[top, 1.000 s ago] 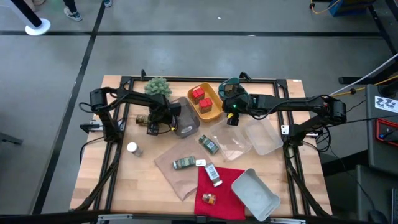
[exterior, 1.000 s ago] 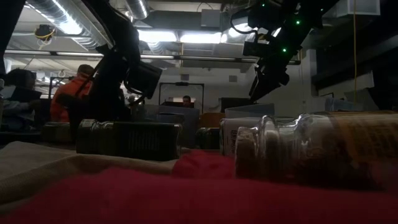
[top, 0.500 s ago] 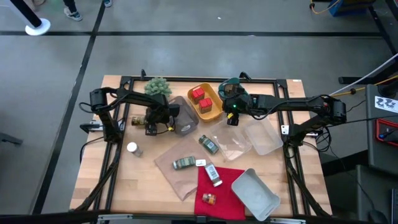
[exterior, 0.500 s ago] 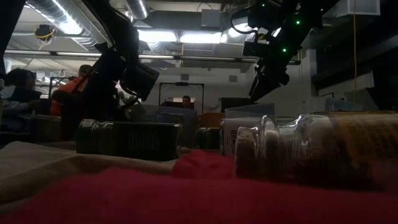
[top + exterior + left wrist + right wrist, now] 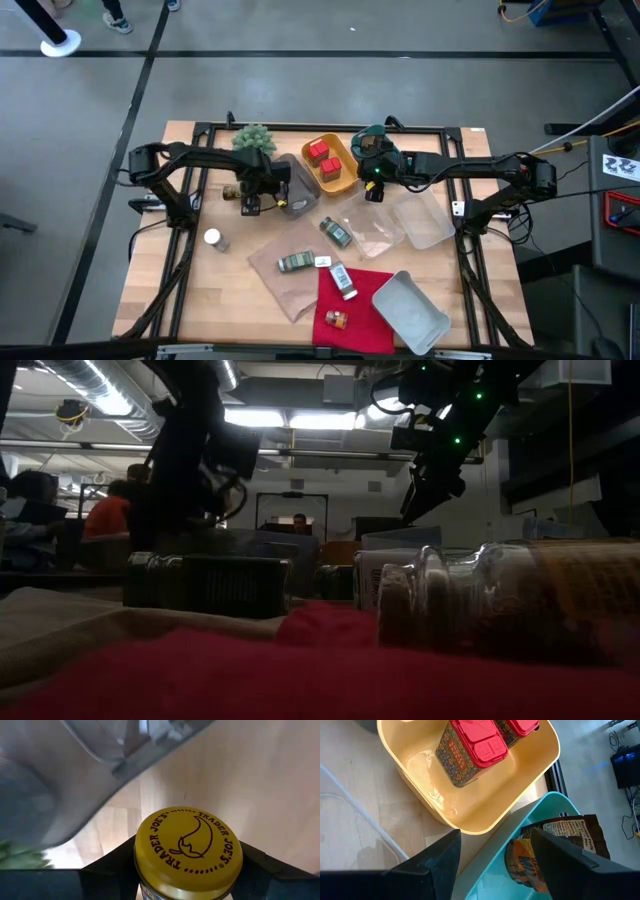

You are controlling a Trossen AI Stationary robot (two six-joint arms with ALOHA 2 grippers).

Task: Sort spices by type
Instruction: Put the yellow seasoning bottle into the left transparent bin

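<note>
Wooden counter (image 5: 230,290) sorting is partial: two red tins (image 5: 323,159) trayed, left gripper (image 5: 250,199) clamped on yellow-capped jar (image 5: 187,851), right gripper (image 5: 372,187) apart and empty, several jars (image 5: 296,262) unsorted.

wood table (image 5: 230,300) | red cloth (image 5: 362,318) | brown cloth (image 5: 285,285) | white-capped jar (image 5: 212,238)

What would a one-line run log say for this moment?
left gripper: shut on yellow-capped jar, beside grey tray | right gripper: open, above teal tray

Grey concrete floor (image 5: 330,30) with dark tape lines, ceiling ducts (image 5: 95,395), strip lights (image 5: 300,420), seated person in orange (image 5: 105,520)
</note>
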